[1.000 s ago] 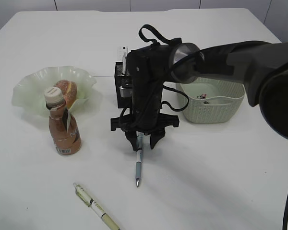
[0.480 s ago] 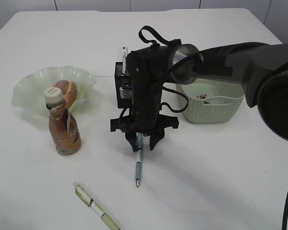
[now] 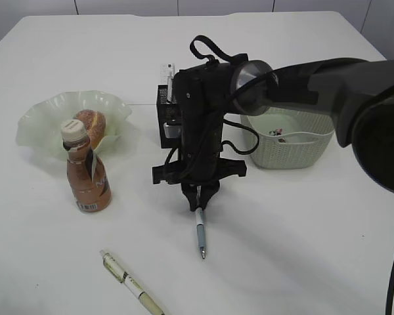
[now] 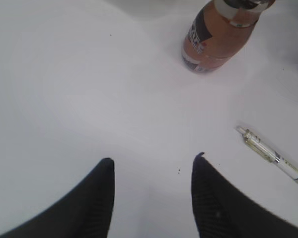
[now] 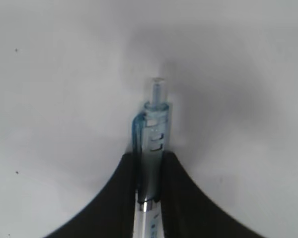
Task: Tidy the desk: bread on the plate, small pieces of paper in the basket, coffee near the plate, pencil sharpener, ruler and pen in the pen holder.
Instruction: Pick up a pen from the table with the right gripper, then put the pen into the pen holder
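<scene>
My right gripper (image 3: 198,201) reaches across the middle of the table and is shut on the clip end of a blue pen (image 3: 200,235). The pen's tip points toward the table's front edge. In the right wrist view the pen (image 5: 154,126) sits clamped between the black fingers (image 5: 149,157). A second, green-white pen (image 3: 131,283) lies loose near the front edge and also shows in the left wrist view (image 4: 273,157). My left gripper (image 4: 151,163) is open and empty above bare table. The coffee bottle (image 3: 87,174) stands in front of the green plate (image 3: 39,121), which holds the bread (image 3: 92,123).
A black pen holder (image 3: 162,105) stands behind my right arm, partly hidden, with a white item sticking out. A pale green basket (image 3: 295,149) at the right holds small paper pieces (image 3: 276,133).
My right gripper's fingers have closed on the blue pen. The pen has shifted slightly right and toward the front edge, and is now held at its upper end.
</scene>
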Robot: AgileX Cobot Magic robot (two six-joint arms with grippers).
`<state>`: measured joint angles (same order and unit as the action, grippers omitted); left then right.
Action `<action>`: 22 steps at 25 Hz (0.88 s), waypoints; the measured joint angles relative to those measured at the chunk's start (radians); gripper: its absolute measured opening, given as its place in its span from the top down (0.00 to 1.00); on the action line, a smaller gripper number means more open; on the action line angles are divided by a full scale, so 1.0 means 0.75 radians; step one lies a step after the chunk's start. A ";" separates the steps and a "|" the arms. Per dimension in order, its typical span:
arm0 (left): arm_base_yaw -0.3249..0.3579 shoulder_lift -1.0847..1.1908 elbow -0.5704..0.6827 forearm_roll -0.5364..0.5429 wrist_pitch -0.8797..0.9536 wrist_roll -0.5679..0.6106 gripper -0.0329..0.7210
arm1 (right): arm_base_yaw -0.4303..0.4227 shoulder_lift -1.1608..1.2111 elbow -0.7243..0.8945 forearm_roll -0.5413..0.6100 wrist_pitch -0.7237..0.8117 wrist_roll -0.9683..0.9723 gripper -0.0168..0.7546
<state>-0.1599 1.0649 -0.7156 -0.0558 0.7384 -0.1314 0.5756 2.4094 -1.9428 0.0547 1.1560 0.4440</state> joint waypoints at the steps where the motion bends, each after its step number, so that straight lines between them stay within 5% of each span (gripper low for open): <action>1: 0.000 0.000 0.000 0.000 0.000 0.000 0.47 | 0.000 0.000 0.000 0.006 0.010 -0.012 0.88; 9: 0.000 0.000 0.000 0.000 0.000 0.000 0.47 | -0.021 -0.020 0.003 0.078 0.039 -0.126 0.88; 22: 0.000 0.000 0.000 -0.003 -0.003 0.000 0.47 | -0.327 -0.281 0.003 0.654 -0.007 -0.671 0.91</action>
<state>-0.1599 1.0649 -0.7156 -0.0582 0.7361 -0.1314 0.3302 2.1984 -1.9407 0.5453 1.1507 -0.0589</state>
